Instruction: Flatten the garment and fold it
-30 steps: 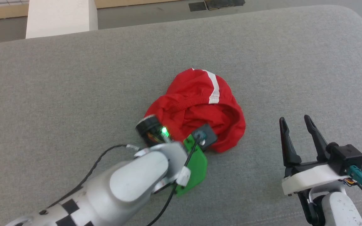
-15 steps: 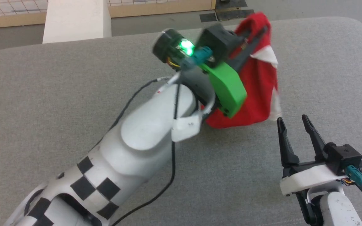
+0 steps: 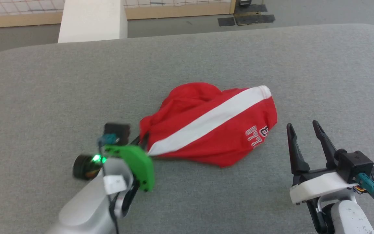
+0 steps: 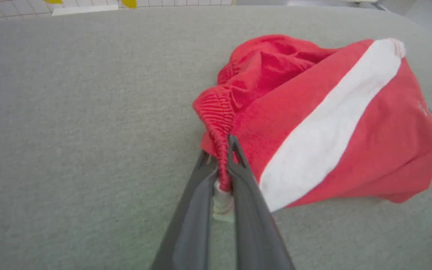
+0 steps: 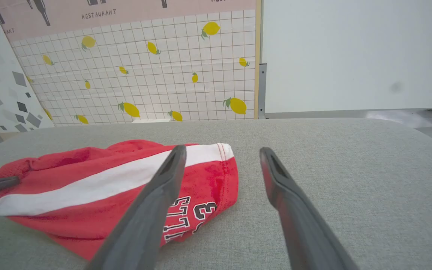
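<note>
Garment [image 3: 226, 146] lies bunched mid-table [image 3: 44, 97], white stripe [image 3: 206, 122] up, lettering [image 3: 255, 136] toward the right edge; not flat yet. Left tool [image 4: 218, 149] is narrow, pinched on the gathered waistband [image 4: 216, 116] at the garment's left end, low over the table. Right tool [image 3: 303, 125] stands wide, holding nothing, just beside the lettered end, nearer the near edge. Step judged: flattening; fold not begun. Next move likely calls for the left tool to open and let go of the waistband.
</note>
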`<state>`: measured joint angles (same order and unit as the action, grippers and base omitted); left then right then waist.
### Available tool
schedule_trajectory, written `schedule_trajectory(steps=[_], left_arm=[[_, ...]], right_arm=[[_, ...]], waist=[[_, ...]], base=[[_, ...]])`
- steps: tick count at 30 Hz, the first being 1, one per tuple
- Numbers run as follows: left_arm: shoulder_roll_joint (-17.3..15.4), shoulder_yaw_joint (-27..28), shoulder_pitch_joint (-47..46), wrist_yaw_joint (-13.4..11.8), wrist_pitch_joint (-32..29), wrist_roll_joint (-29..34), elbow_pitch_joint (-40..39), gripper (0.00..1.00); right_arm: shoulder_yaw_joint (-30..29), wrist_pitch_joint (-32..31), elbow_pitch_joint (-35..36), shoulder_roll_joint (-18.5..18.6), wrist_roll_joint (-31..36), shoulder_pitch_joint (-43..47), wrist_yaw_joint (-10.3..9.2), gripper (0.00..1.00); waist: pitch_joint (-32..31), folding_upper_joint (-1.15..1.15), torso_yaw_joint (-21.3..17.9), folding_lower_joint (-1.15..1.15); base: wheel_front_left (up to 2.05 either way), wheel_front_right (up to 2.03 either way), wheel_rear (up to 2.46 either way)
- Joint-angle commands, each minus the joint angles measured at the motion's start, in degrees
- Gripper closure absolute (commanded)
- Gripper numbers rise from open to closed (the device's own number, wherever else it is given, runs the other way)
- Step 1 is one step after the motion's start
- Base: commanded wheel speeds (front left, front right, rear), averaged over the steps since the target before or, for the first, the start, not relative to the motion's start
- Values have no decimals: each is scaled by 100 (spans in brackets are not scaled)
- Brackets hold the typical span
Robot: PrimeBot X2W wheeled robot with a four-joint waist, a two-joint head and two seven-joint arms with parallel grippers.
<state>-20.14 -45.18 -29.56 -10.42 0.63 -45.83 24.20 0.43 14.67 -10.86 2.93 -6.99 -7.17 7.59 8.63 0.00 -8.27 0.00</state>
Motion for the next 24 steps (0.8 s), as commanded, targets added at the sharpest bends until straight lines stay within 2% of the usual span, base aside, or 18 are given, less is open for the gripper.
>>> schedule_trajectory(steps=[1,6,7,8,13,16,17,20,24], left_arm=[[-97,93,158,-66,75,-109,8,100],[-250,340,452,-221,491,-195,166,98],[-236,393,480,-242,627,-203,193,16],[-212,446,506,-248,727,-234,206,0],[-90,832,747,-237,1245,-443,93,0],[-82,1159,967,-329,1410,-294,-184,0],[-90,1271,1029,-368,1425,-161,-314,0],[80,2076,1351,-478,1433,584,-1157,0],[502,2849,1878,-291,1435,1586,-2015,0]], right_arm=[[13,32,11,-5,46,11,-10,0],[81,32,-8,-5,64,-23,-10,0],[113,32,-12,-5,66,-30,-10,0],[130,32,-15,-5,69,-35,-10,0],[122,22,-12,-5,82,-42,-10,0],[100,-5,30,-5,118,-23,-10,0],[96,-28,52,-5,128,-22,-10,0],[140,-274,144,-5,130,-59,-10,0],[213,-969,170,-5,30,-330,-10,0]], waist=[[20,0,95,0],[24,0,267,0],[17,0,290,0],[12,0,305,0],[-55,0,380,0],[-76,0,427,0],[-71,0,445,0],[-10,0,534,0],[130,0,657,0]], base=[[0,0,0],[0,0,0],[0,0,0],[0,0,0],[0,0,0],[0,0,0],[0,0,0],[0,0,0],[0,0,0]])
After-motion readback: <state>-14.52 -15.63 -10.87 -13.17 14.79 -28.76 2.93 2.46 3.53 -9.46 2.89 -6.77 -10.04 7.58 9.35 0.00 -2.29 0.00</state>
